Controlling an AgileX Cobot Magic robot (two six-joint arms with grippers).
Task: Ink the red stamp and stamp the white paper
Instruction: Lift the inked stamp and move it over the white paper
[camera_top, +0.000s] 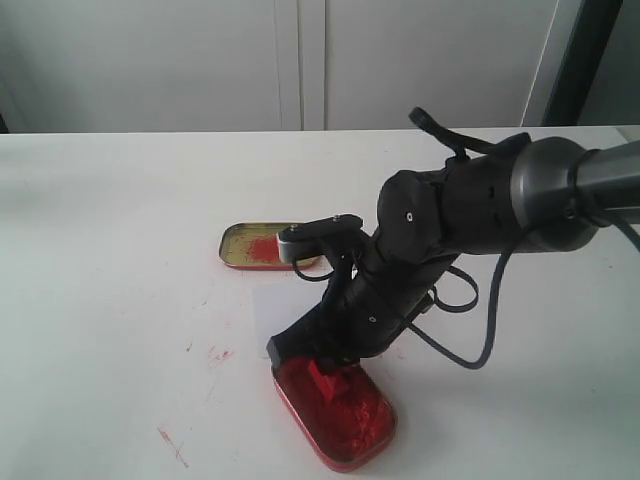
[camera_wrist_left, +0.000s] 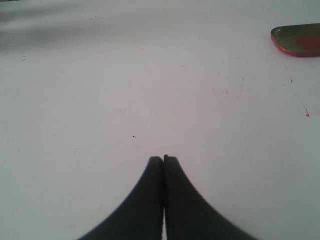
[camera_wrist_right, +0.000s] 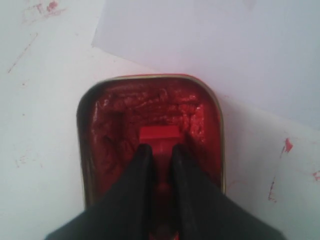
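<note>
Near-centre on table (camera_top: 100, 250), inside ink tin (camera_wrist_right: 150, 76): R gripper (camera_wrist_right: 160, 150) has red stamp (camera_wrist_right: 159, 134) down in the ink.
R fingers narrow, clamped on stamp's handle; block rests on the red ink. White paper (camera_wrist_right: 225, 50) lies just beyond tin, far side. Gold tin lid (camera_top: 250, 247) w/ red smear sits farther back, left. L gripper (camera_wrist_left: 163, 159): fingers pressed together, holding nothing, above bare tabletop.

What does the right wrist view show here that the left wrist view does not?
Only the right wrist view: the right gripper clamping the red stamp down in the ink tin, with the white paper near the tin. Only the left wrist view: the left gripper, jaws shut and empty, and the gold tin lid with a red smear. Both: the white table flecked with red ink marks.
</note>
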